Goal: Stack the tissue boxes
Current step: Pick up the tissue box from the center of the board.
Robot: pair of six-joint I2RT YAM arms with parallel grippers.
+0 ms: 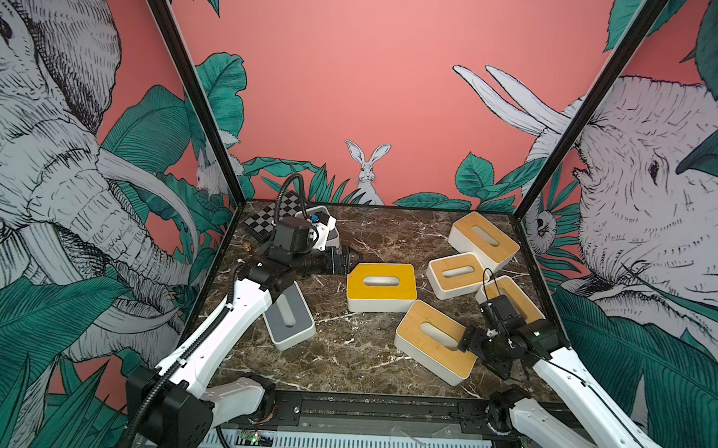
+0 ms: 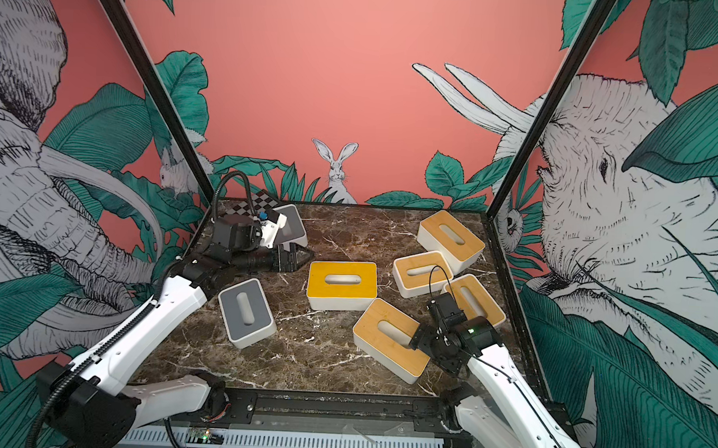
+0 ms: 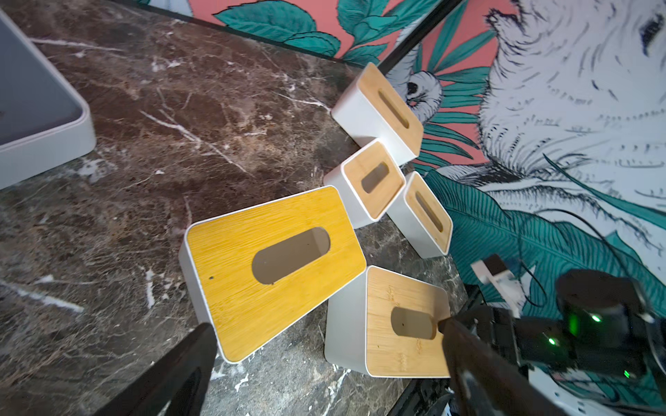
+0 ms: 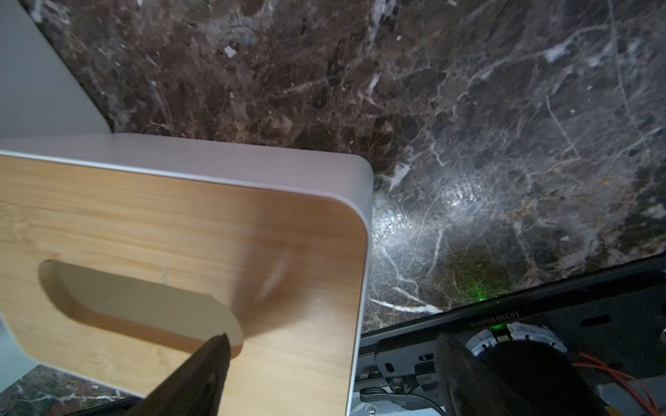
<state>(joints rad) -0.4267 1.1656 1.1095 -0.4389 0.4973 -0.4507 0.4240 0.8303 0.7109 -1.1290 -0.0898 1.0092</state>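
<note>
Several tissue boxes lie on the marble table (image 1: 355,358). In both top views the yellow-lidded box (image 1: 381,286) (image 2: 342,284) is in the middle. Bamboo-lidded boxes (image 1: 483,239) (image 1: 457,275) (image 1: 512,298) cluster at the right. The nearest bamboo box (image 1: 431,338) (image 4: 180,234) has my right gripper (image 1: 474,355) (image 4: 337,353) straddling its end. One finger (image 4: 212,360) is at the lid slot and the other is outside the end wall; the jaws are apart. My left gripper (image 1: 349,262) (image 3: 324,345) hovers open just left of the yellow box (image 3: 270,266). One grey-lidded box (image 1: 288,317) lies under the left arm. Another (image 2: 292,226) is at the back left.
A black-and-white checkerboard case (image 1: 270,221) lies in the back left corner, beside a small brass object (image 1: 247,247). Printed walls with black posts close in the table on three sides. A black rail (image 1: 382,405) runs along the front edge.
</note>
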